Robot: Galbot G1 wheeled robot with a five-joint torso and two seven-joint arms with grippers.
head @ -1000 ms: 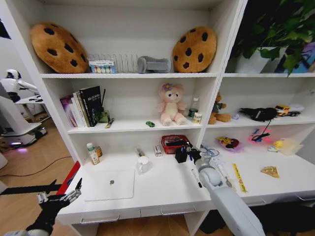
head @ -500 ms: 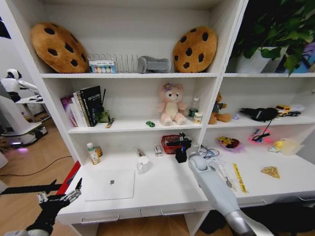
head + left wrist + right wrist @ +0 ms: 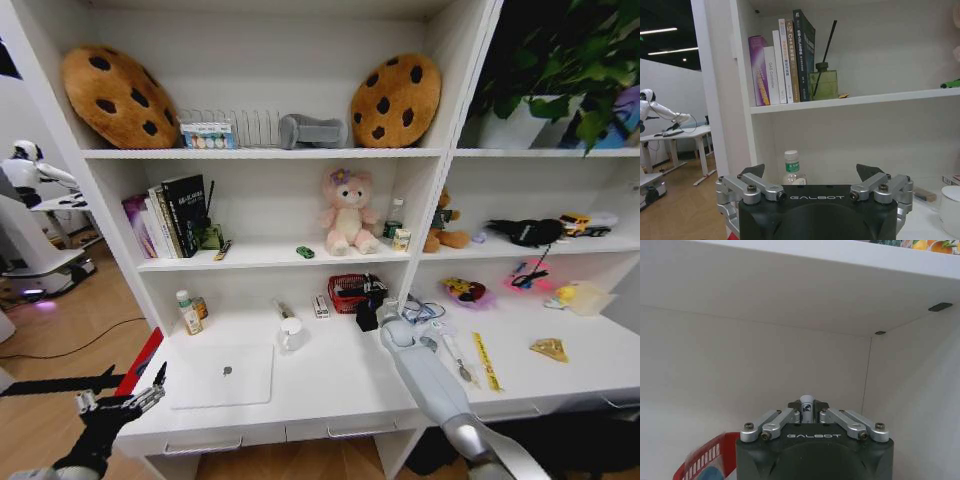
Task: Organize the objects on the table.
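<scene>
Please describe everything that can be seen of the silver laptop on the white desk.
The silver laptop is thin, with rounded corners and a pale, matte, metal-looking lid bearing a small dark logo at its middle. It is closed and lies flat on the white desk, near the front edge on the left part. Nothing rests on it. The white mug stands apart from it, behind its far right corner. The left gripper hovers off the desk's front left corner, open, not touching it.

Desk (image 3: 330, 385): smooth matt white laminate. Laptop (image 3: 224, 375): matt silver metal. Mug (image 3: 291, 334): glossy white ceramic. Basket (image 3: 350, 292): red plastic mesh. Floor (image 3: 60, 385): wood.
</scene>
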